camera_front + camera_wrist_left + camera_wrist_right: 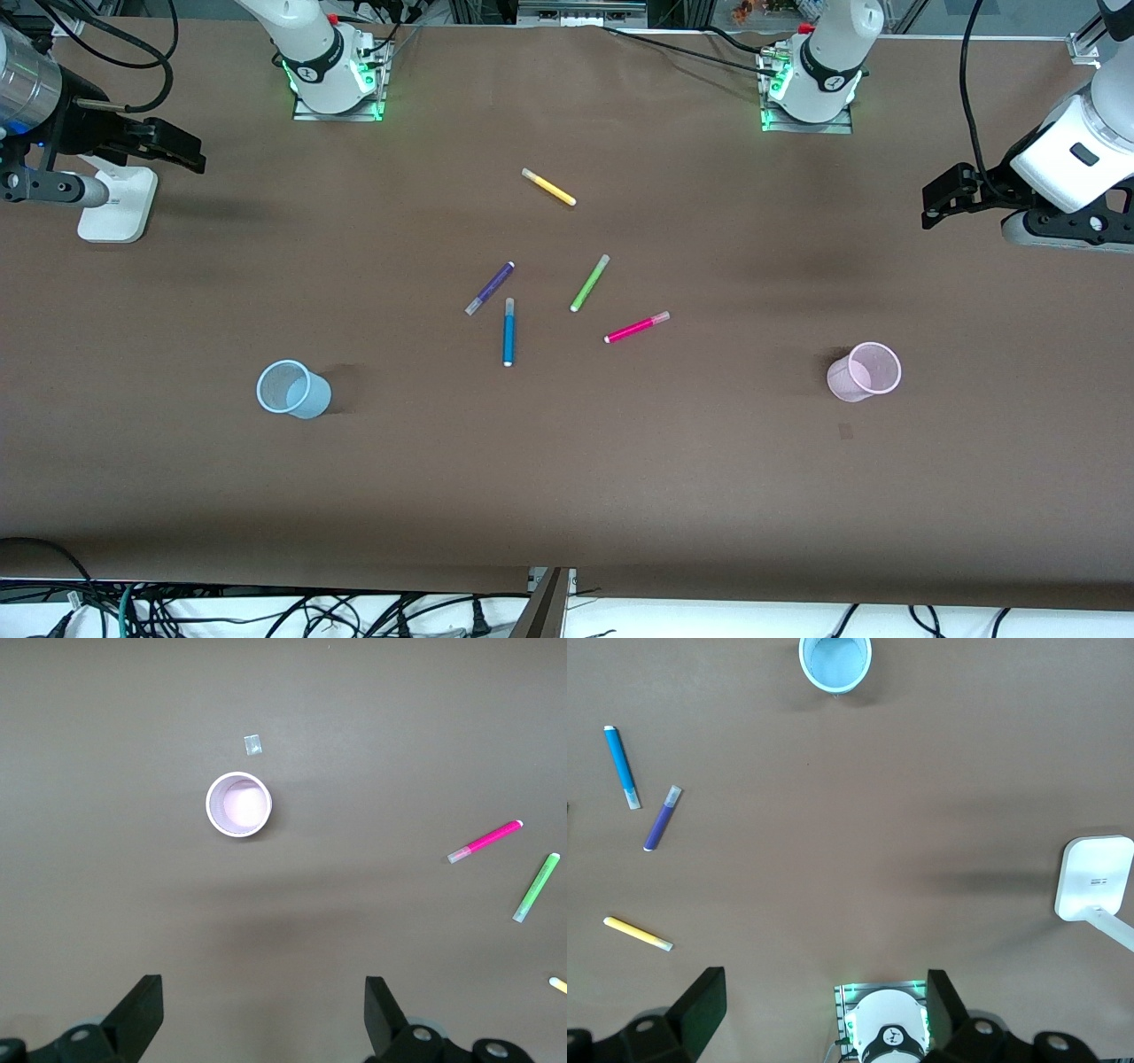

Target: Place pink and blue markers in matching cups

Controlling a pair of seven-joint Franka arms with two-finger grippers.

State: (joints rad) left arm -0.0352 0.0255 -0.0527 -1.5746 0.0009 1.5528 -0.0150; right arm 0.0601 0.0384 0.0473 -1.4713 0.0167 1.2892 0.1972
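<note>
The pink marker (pixel 636 327) and the blue marker (pixel 508 332) lie flat in the middle of the table. The pink one also shows in the left wrist view (pixel 485 842) and the blue one in the right wrist view (pixel 621 766). The pale blue cup (pixel 292 390) stands upright toward the right arm's end, and shows in the right wrist view (pixel 835 663). The pale pink cup (pixel 865 372) stands upright toward the left arm's end, and shows in the left wrist view (pixel 239 804). My left gripper (pixel 943 199) (pixel 263 1014) and right gripper (pixel 177 151) (pixel 824 1010) hang open and empty high over their ends of the table.
A purple pen (pixel 490 288), a lime-green pen (pixel 590 283) and a yellow pen (pixel 548 187) lie near the markers. A white stand base (pixel 115 206) sits under the right gripper. A small scrap (pixel 845 431) lies near the pink cup, nearer the front camera.
</note>
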